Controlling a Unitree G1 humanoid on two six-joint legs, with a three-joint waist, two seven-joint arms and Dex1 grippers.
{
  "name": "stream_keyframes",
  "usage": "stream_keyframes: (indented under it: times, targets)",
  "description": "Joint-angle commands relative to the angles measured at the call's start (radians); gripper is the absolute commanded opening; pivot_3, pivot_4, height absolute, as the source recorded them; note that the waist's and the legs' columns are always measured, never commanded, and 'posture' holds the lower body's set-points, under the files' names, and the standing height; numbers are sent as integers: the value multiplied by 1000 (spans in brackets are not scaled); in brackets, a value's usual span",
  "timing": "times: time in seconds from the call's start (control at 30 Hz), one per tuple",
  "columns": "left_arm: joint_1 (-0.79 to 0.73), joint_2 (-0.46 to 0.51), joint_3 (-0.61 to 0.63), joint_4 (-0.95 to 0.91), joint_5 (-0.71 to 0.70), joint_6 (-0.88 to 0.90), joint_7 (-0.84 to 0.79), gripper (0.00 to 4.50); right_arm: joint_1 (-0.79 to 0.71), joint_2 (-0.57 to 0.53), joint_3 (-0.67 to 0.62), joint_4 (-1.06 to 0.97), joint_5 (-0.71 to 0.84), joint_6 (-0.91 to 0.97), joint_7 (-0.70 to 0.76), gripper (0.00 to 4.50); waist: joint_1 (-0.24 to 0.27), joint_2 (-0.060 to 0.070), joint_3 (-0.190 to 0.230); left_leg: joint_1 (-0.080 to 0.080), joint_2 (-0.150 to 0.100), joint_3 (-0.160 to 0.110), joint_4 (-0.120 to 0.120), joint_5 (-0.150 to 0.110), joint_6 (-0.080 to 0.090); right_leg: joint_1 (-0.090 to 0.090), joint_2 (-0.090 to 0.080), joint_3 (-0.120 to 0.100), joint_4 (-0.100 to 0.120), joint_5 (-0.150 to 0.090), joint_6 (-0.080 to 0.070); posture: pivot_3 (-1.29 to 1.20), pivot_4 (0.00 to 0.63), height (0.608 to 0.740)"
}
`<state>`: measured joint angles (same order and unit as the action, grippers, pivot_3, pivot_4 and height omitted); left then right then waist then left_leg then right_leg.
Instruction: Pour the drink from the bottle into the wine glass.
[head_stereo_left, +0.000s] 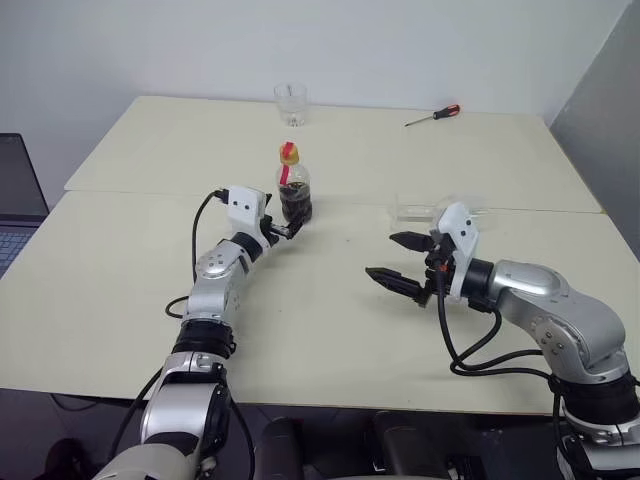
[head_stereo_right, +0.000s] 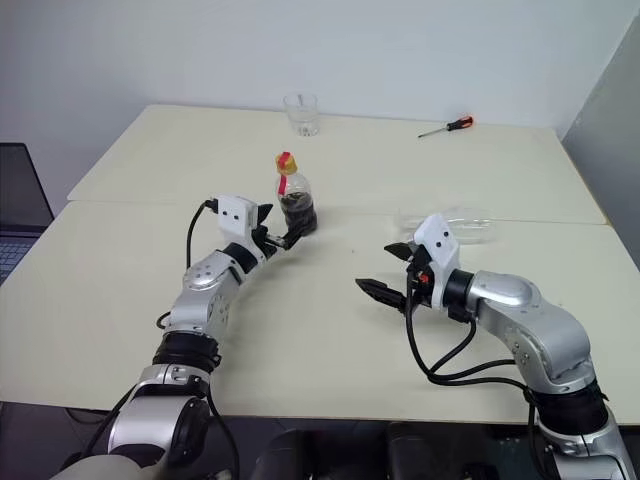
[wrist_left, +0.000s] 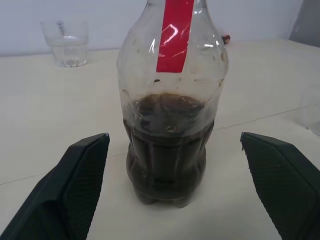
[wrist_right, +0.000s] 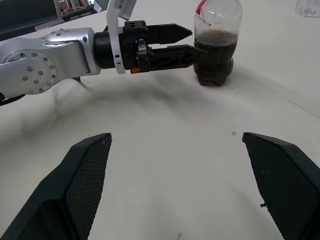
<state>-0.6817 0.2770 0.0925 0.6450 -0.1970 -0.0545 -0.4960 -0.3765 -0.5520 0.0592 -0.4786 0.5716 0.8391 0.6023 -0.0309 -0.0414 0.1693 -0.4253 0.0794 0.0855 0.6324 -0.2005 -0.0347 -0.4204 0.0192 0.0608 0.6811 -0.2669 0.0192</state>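
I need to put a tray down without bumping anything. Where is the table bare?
Bare: the near-left table, beside the left gripper. Crowded: around the bottle, the lying wine glass and the right gripper.

Bottle (wrist_left: 170, 100): clear thin plastic, glossy, dented; red glossy label strip; yellow plastic cap.
Drink (wrist_left: 167, 145): dark brown, foam specks on inner wall.
Tumbler (head_stereo_left: 290, 103): clear glass, shiny.
Wine glass (head_stereo_left: 425, 209): clear glass, lying on its side on counter, faint against surface.
Screwdriver (head_stereo_left: 433, 116): red-black plastic handle, metal shaft.
Counter (head_stereo_left: 330, 330): cream laminate, smooth, matt.
Left gripper (head_stereo_left: 287, 227), right gripper (head_stereo_left: 398, 262): black matt plastic fingers (wrist_right: 75, 200), fine-textured pads; white plastic housings; arms brushed silver metal.
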Motion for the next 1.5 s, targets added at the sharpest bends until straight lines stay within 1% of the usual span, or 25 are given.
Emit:
stream_keyframes:
  times: [0.03, 0.23, 0.47, 0.73, 0.97, 1.17, 1.5]
  targets:
    - [-51, -14, 5, 58, 12, -75, -4, 4463, 7, -7, -26, -41, 0, -12, -11, 4500, 0, 0, 0, 0, 0, 0, 0, 0, 0, 0, 0, 0, 0, 0, 0, 0, 150, 740]
    - [-117, -20, 10, 169, 26, -141, 0, 4463, 10, -1, -50, -40, 11, -13, -27, 4500, 0, 0, 0, -1, 0, 0, 1, 0, 0, 0, 0, -1, 0, 0, 0, 0, 150, 740]
    - [-214, -13, 14, 344, 41, -206, -15, 4463, 16, -5, -72, -43, 18, -7, -27, 4500, 0, 0, 0, -1, 0, 0, 1, 0, 0, 0, 0, -2, 0, 0, 0, 0, 150, 740]
    - [-263, -29, 30, 477, 43, -279, -47, 4463, 33, -6, -88, -65, 26, 5, -45, 4500, 0, 0, 0, -2, 0, -1, 2, 0, 0, 0, 0, -2, 0, 0, 0, 0, 150, 740]
    - [-318, -41, 35, 567, 75, -307, -18, 4463, 43, -16, -115, -98, 50, 38, -60, 4500, 0, 0, 0, -4, 0, -2, 4, 0, 0, 0, 0, -4, 0, 0, 0, 0, 150, 740]
    - [-346, -42, 38, 604, 96, -311, -8, 4463, 61, -34, -134, -130, 72, 65, -75, 4500, 1, 0, 0, -5, 0, -3, 4, 0, 0, 0, 0, -6, 0, 0, 0, 0, 150, 740]
    - [-399, -38, 66, 652, 113, -344, 75, 4463, 86, -64, -177, -188, 118, 136, -113, 4500, 1, 0, 0, -7, 0, -5, 7, 0, 0, 0, -1, -8, 0, 0, 0, 0, 150, 740]
